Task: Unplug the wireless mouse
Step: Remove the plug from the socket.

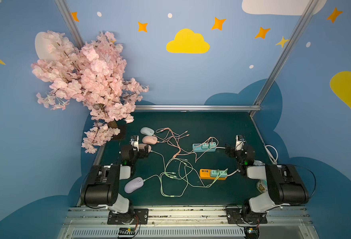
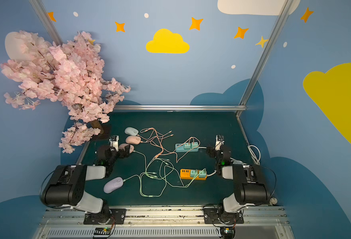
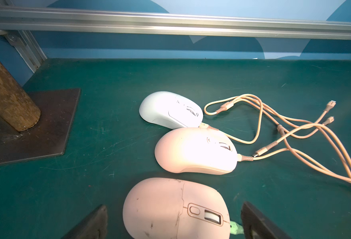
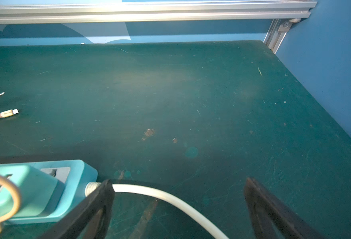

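Observation:
Several wireless mice lie at the table's left. A scuffed pink mouse (image 3: 170,209) (image 1: 147,147) has a green plug (image 3: 235,226) in its front. My left gripper (image 3: 174,219) (image 1: 143,151) hangs open over it, one finger on each side, not touching. Beyond it lie a second pink mouse (image 3: 195,151) and a pale blue mouse (image 3: 170,109), both on pink cables. A lavender mouse (image 1: 133,184) lies nearer the front on a green cable. My right gripper (image 4: 179,196) (image 1: 229,150) is open, straddling the white cord (image 4: 149,192) of the teal power strip (image 4: 46,186).
An orange power strip (image 1: 213,174) with teal chargers sits right of centre. Tangled pink cables (image 1: 174,142) and green cables (image 1: 176,175) cover the middle. A cherry-blossom tree (image 1: 83,82) stands on a dark base plate (image 3: 46,124) at the back left. An aluminium rail (image 1: 197,107) borders the back.

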